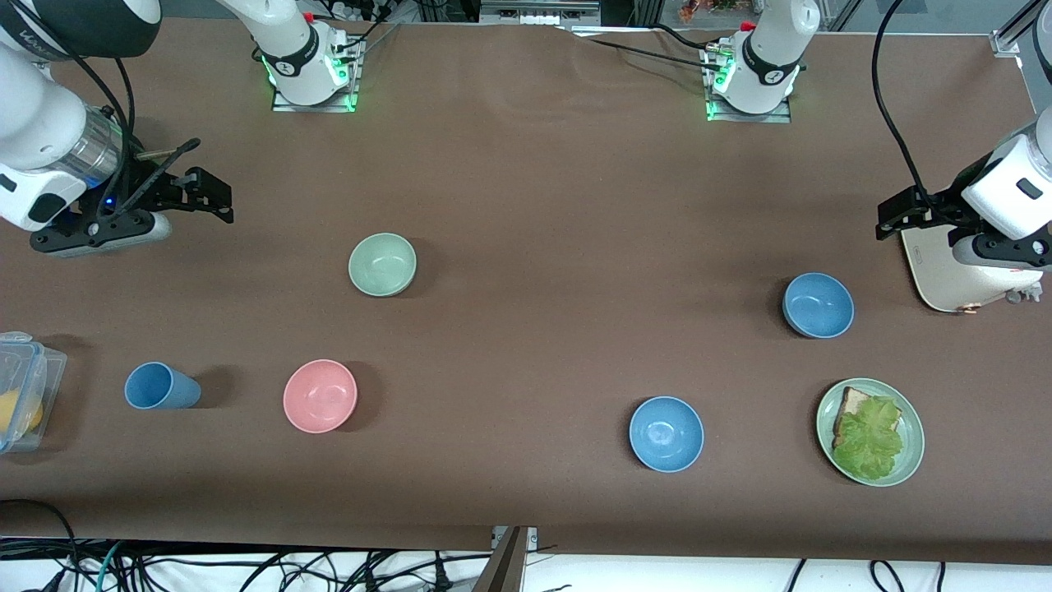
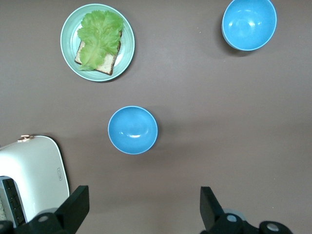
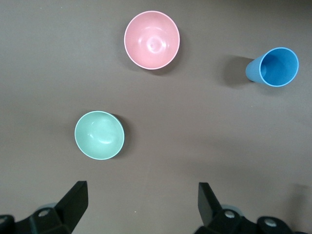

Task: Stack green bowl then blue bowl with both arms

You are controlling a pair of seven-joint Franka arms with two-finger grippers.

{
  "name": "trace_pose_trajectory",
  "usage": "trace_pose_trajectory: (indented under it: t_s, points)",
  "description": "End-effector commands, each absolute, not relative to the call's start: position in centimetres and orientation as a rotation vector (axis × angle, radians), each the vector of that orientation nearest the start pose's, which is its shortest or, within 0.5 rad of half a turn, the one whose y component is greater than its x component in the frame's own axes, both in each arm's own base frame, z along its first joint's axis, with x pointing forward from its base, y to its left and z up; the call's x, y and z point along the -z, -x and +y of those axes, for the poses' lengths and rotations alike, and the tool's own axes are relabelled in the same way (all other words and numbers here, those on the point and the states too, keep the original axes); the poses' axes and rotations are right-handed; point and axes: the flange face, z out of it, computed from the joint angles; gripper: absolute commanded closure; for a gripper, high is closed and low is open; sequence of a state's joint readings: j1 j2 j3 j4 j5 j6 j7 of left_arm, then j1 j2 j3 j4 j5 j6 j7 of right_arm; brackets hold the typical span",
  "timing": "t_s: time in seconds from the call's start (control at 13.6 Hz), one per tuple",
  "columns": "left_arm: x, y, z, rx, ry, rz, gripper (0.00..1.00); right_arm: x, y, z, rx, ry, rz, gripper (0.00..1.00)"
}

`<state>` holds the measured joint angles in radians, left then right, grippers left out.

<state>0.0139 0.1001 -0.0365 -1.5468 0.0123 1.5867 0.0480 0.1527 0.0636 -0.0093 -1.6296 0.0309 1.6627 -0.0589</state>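
Note:
The pale green bowl [image 1: 382, 264] sits upright and empty on the brown table; it also shows in the right wrist view [image 3: 99, 135]. The duller blue bowl [image 1: 818, 305] sits toward the left arm's end, also in the left wrist view [image 2: 132, 129]. My right gripper [image 1: 215, 197] hangs open and empty over bare table at the right arm's end, well apart from the green bowl; its own view shows it too [image 3: 141, 202]. My left gripper [image 1: 897, 215] hangs open and empty beside a white appliance, apart from the blue bowl; its own view shows it too [image 2: 144, 204].
A brighter blue bowl [image 1: 666, 433], a pink bowl [image 1: 320, 395] and a blue cup [image 1: 162, 386] lie nearer the front camera. A green plate [image 1: 912, 448] holds bread and lettuce. The white appliance [image 1: 957, 275] stands under the left arm. A clear plastic box [image 1: 25, 390] sits at the right arm's end.

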Motion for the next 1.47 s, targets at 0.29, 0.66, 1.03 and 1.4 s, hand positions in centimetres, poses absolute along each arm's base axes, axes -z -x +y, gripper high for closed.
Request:
trace_pose_trajectory:
  t_s: [0.29,0.66,1.03,1.4]
  points:
    - [-58.3,-58.0,-1.0,-0.104,3.15,0.103,0.0,-57.6,-57.2,8.5,-0.066,3.104,-0.315,0.0]
    - [-58.3,-58.0,-1.0,-0.104,3.15,0.103,0.0,-59.2,-57.8,6.4,-0.015,3.103,-0.277,0.0]
    - [-58.4,-58.0,-1.0,-0.101,3.15,0.103,0.0,-58.3,-58.0,7.0,-0.053,3.101,-0.327,0.0]
    - [-58.4,-58.0,-1.0,-0.101,3.15,0.106,0.0,-59.3,-58.0,6.7,-0.034,3.108,-0.339,0.0]
